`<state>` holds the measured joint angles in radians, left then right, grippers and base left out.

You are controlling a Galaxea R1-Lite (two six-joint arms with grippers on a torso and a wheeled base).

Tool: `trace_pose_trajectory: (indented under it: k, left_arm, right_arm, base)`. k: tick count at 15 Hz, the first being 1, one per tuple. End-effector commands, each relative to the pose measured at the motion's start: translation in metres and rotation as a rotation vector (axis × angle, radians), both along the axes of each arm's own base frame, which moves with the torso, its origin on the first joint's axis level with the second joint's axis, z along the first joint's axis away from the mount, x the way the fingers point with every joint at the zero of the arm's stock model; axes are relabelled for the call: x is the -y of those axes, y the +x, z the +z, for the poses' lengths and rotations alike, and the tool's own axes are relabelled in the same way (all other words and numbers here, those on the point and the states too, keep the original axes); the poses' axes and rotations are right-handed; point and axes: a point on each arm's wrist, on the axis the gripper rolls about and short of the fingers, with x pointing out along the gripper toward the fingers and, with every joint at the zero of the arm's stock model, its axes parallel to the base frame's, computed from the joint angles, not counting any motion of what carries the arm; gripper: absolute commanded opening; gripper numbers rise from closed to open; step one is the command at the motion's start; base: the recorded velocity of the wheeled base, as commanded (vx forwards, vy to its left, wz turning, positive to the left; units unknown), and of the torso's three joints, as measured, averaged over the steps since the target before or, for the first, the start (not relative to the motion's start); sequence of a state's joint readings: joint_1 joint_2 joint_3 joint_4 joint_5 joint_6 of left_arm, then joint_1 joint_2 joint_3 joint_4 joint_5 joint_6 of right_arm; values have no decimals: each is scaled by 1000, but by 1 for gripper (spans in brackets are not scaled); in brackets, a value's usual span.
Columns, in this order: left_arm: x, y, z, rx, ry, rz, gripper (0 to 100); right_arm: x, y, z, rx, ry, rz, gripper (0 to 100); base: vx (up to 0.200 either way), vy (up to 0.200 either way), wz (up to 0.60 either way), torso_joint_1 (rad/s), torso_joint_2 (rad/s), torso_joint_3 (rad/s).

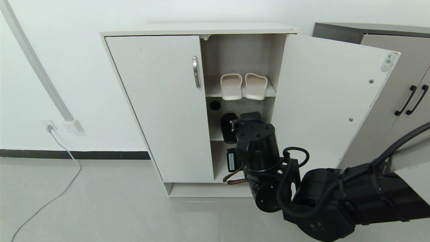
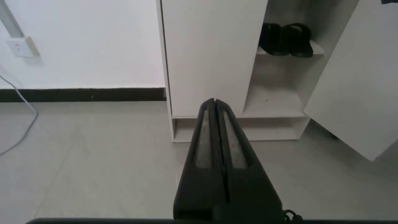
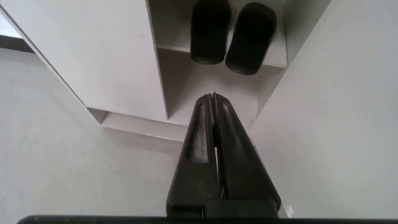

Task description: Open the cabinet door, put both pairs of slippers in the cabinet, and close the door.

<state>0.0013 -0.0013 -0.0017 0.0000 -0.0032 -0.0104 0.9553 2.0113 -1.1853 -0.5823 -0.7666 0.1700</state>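
Note:
The white cabinet (image 1: 161, 107) stands against the wall with its left door closed and its right door (image 1: 329, 101) swung open. A white pair of slippers (image 1: 243, 86) rests on the upper shelf. A black pair of slippers (image 3: 231, 34) lies side by side on the middle shelf, partly hidden in the head view behind my right arm (image 1: 257, 144). My right gripper (image 3: 214, 99) is shut and holds nothing, just below and in front of the black pair (image 1: 227, 127). My left gripper (image 2: 213, 106) is shut and empty, low over the floor in front of the cabinet base.
A grey cabinet (image 1: 396, 84) stands right behind the open door. A wall socket (image 1: 49, 127) with a cable (image 1: 50, 198) trailing over the floor is at the left. A metal handle (image 1: 196, 71) sits on the closed door. Open tiled floor lies before the cabinet.

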Motion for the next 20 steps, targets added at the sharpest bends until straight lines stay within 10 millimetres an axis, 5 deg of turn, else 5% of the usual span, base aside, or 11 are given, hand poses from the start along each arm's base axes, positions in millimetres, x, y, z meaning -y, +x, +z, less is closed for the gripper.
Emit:
trace_pose_trajectory:
  k: [1,8,20]
  left_arm:
    - [0,0,0,-3,0,0,0]
    - [0,0,0,-3,0,0,0]
    - [0,0,0,-1,-2,2,0]
  right_arm:
    - [-1,0,-2,-4,-5,0,0]
    - [0,0,-3,-3,-19,2,0]
    - [0,0,-3,-4,-21,1,0]
  base:
    - [0,0,0,0,0,0]
    - [0,0,0,0,-8,-6]
    - [0,0,0,71,-403,-334]
